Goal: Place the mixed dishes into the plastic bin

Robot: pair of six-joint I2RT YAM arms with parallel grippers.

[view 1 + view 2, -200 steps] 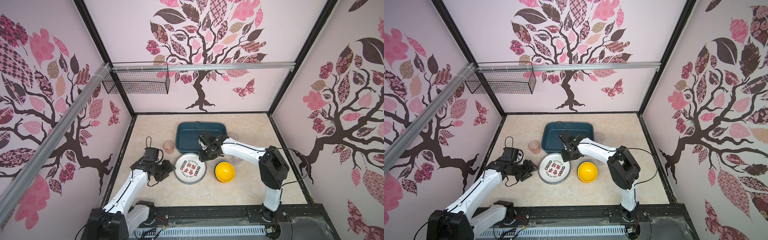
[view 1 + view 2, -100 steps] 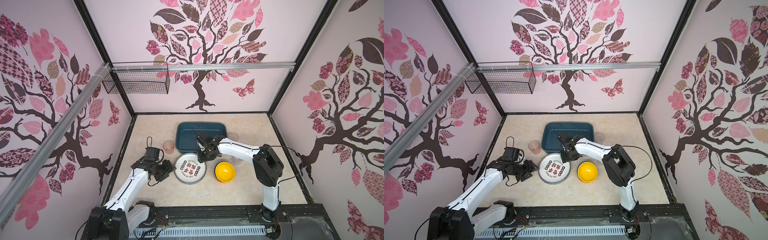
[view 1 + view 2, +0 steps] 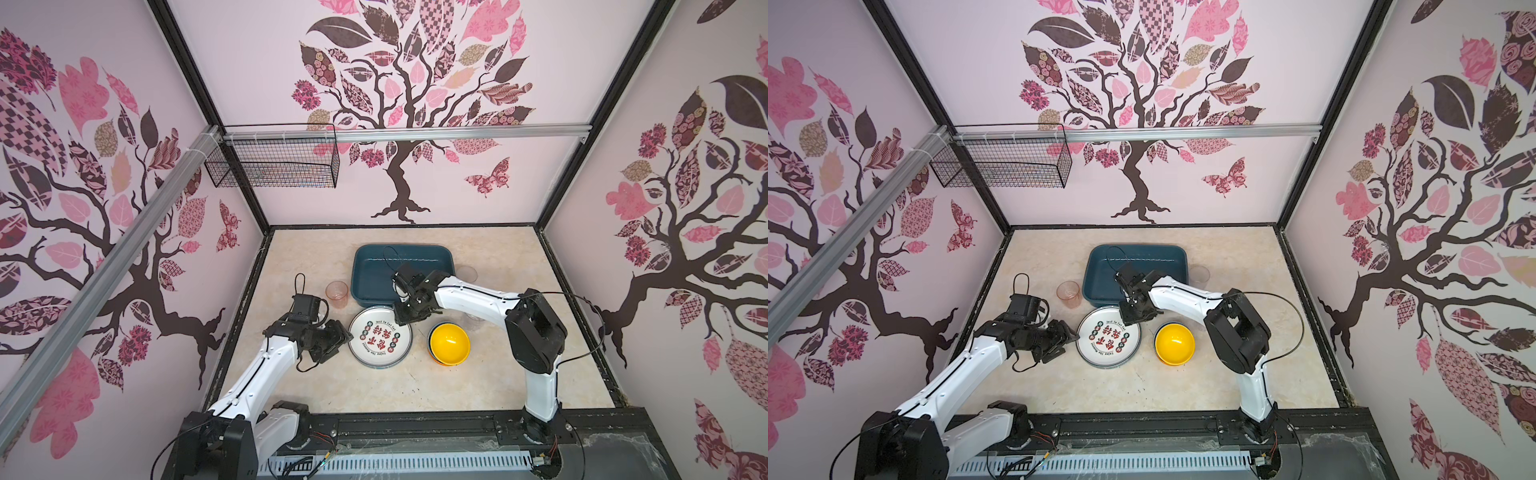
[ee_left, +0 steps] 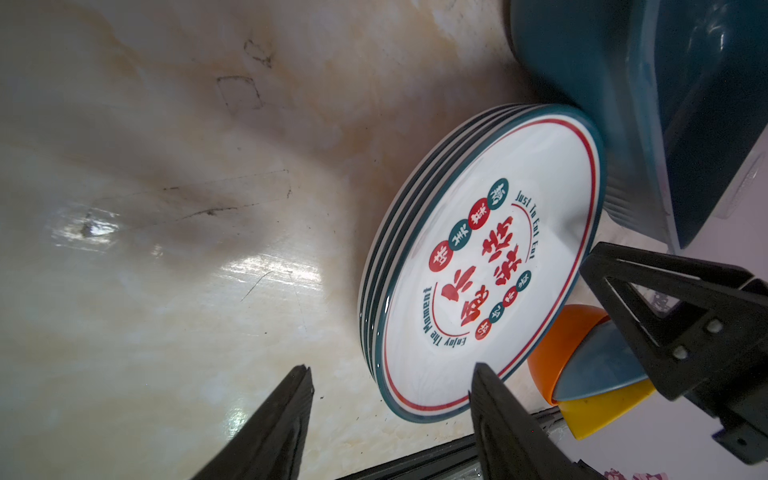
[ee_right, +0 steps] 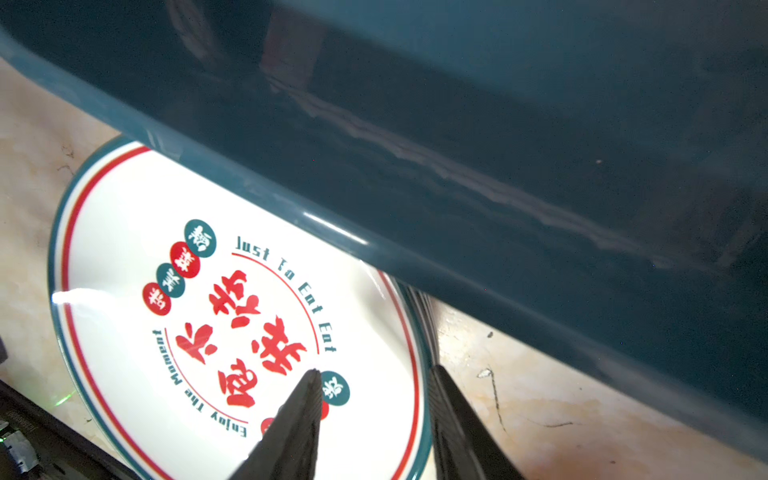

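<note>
The bin [image 3: 365,274] sits mid-frame on the surface [image 3: 374,386] in both top views, and a stack of plates [image 3: 380,338] lies just below its lower rim. The right claw [image 3: 405,318] hangs over the stack's upper right edge. In the right wrist view its jaws stand parted, one finger over the printed face and the other outside the rim, clamping nothing. The left claw [image 3: 334,336] sits at the stack's left edge, released too and holding nothing. Nested bowls [image 3: 449,343] sit right of the plates, yellow on top. A pink cup [image 3: 336,292] stands left of the bin and a clear cup [image 3: 466,273] just right of it.
</note>
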